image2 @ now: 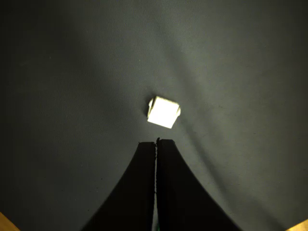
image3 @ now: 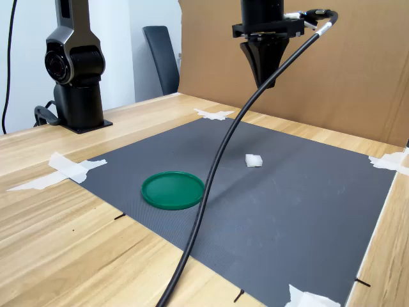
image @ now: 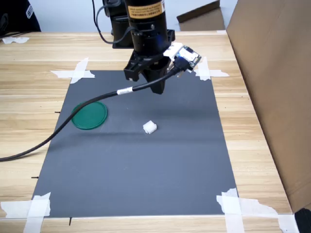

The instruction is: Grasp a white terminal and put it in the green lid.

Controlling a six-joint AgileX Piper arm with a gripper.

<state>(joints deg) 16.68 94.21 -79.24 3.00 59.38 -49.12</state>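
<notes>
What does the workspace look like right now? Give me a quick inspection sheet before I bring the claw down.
Surface: dark grey mat taped at its corners onto a wooden table.
Job's things: white terminal lies loose on the mat; green lid lies flat, empty, to the first exterior view's left of it, apart.
Clutter: nothing seen on the mat besides tape strips at the corners.
Claw: claw hangs above the mat, shut, holding nothing.
Cables: black cable trails from the wrist across the mat, passing the lid's edge.
Surroundings: cardboard panel, second arm base, chair.
</notes>
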